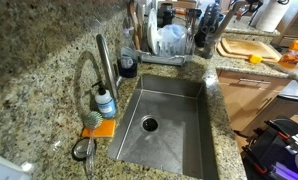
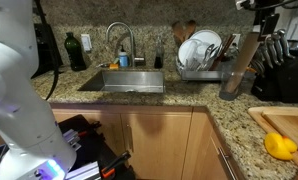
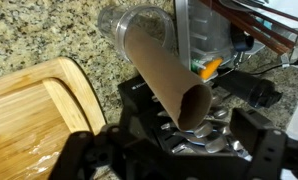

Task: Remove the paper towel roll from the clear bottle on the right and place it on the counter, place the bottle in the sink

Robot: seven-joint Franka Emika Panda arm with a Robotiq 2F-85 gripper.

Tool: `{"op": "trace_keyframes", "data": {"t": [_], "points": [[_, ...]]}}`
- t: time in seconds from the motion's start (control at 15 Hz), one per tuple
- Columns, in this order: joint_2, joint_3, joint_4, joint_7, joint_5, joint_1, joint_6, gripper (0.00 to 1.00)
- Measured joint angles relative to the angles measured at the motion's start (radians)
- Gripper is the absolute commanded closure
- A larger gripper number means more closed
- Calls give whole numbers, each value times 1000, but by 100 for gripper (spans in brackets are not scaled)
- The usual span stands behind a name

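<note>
The brown cardboard paper towel roll (image 3: 169, 85) leans out of the clear plastic bottle (image 3: 139, 22), just beside the wire dish rack (image 2: 199, 70) on the speckled granite tabletop (image 2: 239, 120). Probably light and crushable: pinch gently near its free end. The end effector (image 3: 174, 148) gapes released, empty

You won't find any text, brand, number or sign that can be read in these views. The small bottle (image 1: 106, 103) by the faucet, just left of the sink in an exterior view, carries a blue label, but its print is too small and blurred for you to make out.
</note>
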Motion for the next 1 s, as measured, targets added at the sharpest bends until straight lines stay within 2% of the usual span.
{"op": "trace_keyframes", "data": {"t": [0.33,0.53,0.67,1.0], "points": [[5,0,4,1,14,-12,-4,0],[24,33,9,-80,189,-44,-23,0],[43,45,10,-136,259,-50,-22,0],[52,42,11,-124,249,-46,-23,0]]}}
